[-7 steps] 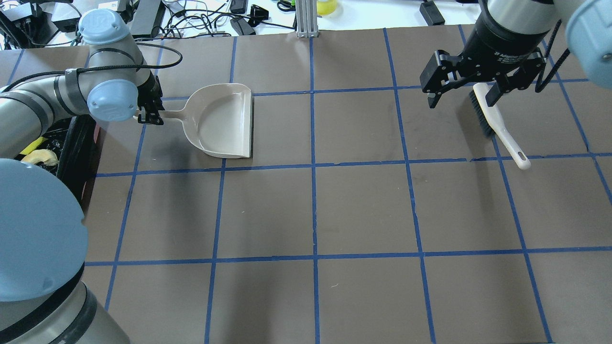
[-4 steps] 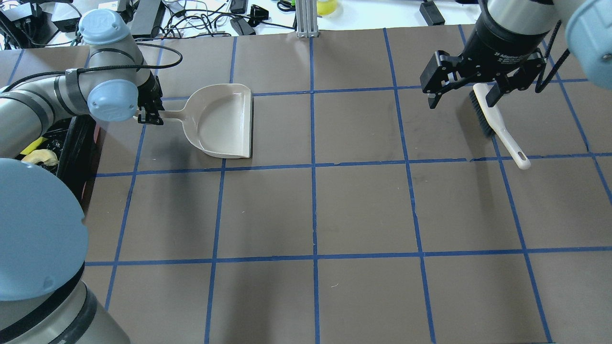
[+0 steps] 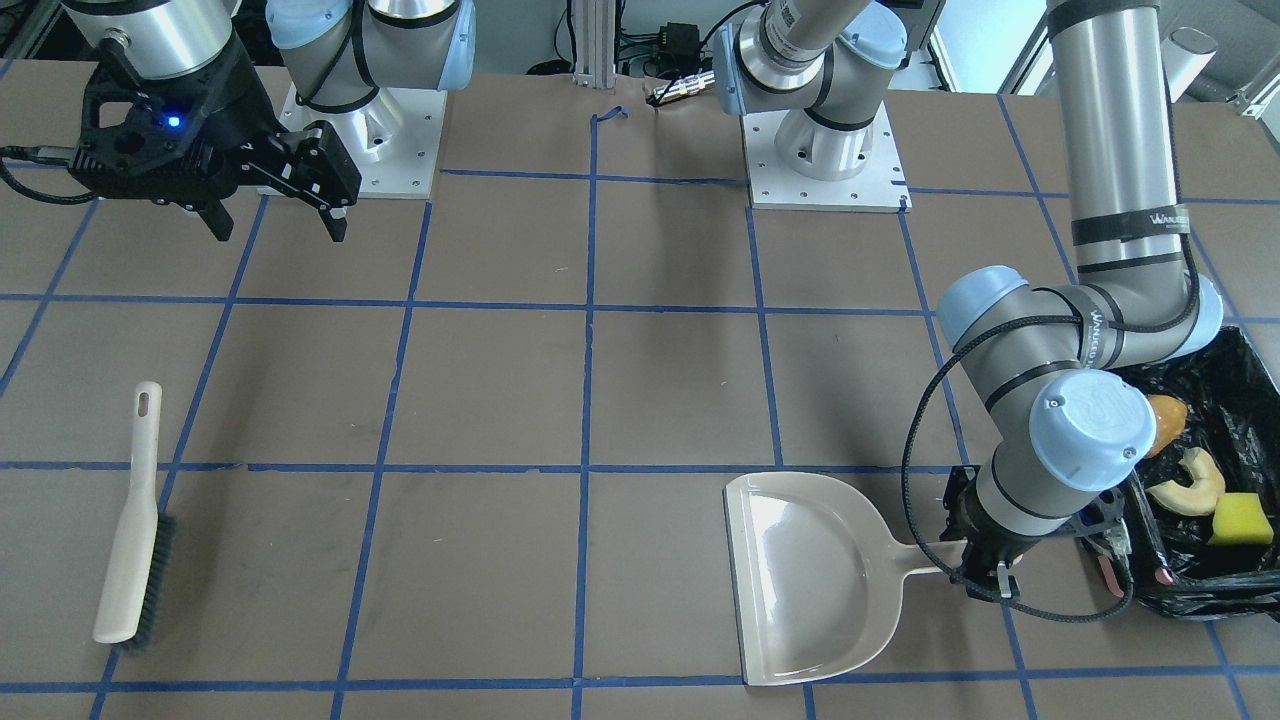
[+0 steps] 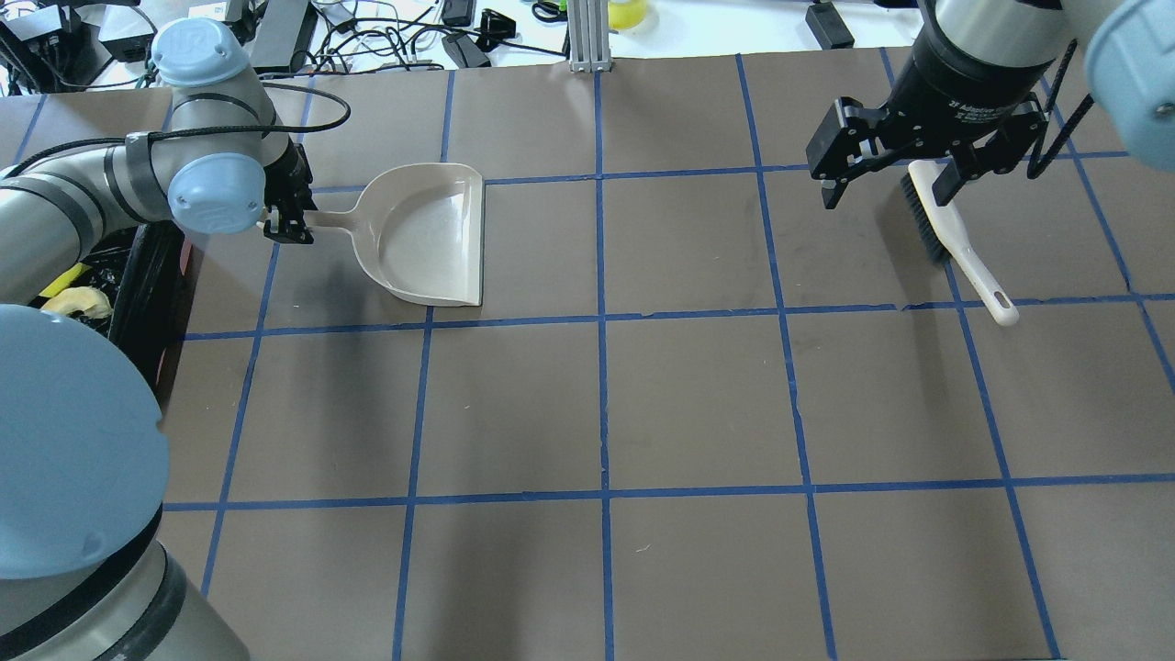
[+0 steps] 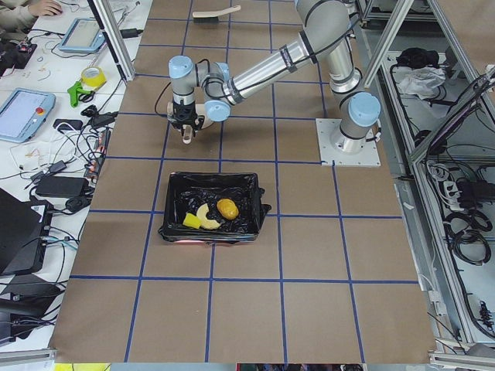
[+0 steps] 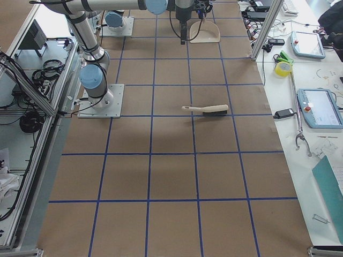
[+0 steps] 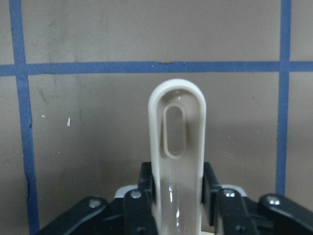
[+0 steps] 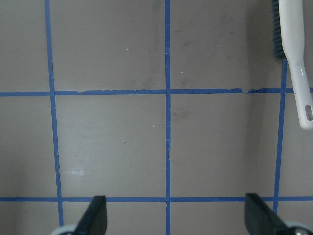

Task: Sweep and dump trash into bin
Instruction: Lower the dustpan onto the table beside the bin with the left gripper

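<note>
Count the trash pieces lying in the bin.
3, side by side in the bin: potato lump nearest the robot, rind in the middle, sponge farthest out. Smaller bits could be hidden.

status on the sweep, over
Left gripper opening, letting go of dustpan handle, dustpan empty. Right gripper open, hovering, brush lying loose. Trash, all three pieces, in bin. Nothing in the way.

The dustpan (image 3: 815, 580) is moulded in smooth beige plastic, pretty glossy where light is caught. The table (image 3: 480, 380) is covered in matt brown paper, lined with blue tape (image 3: 587, 400). The bin (image 3: 1245, 375) is lined with crinkly, shiny black plastic film.
</note>
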Motion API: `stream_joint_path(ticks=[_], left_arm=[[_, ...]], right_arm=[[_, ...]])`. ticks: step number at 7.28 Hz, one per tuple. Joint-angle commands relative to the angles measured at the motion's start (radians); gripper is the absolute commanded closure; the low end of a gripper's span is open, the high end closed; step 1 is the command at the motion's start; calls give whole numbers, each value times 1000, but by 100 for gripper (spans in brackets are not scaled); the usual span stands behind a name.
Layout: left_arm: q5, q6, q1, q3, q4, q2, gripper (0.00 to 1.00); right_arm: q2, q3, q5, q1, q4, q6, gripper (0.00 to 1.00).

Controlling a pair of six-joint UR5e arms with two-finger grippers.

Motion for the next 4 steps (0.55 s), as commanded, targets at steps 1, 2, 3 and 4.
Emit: stream_joint_path(ticks=[1, 2, 3, 4], left_arm=[[-4, 3, 0, -2, -2, 18, 27], [-17, 5, -2, 0, -2, 34, 26], [-102, 20, -2, 1, -5, 60, 27], [-121, 61, -2, 3, -12, 95, 27]], right_arm=[[1, 0, -2, -4, 0, 0, 0], [1, 0, -1, 1, 0, 0, 0], [0, 0, 0, -2, 0, 0, 0], [0, 0, 0, 1, 0, 0, 0]])
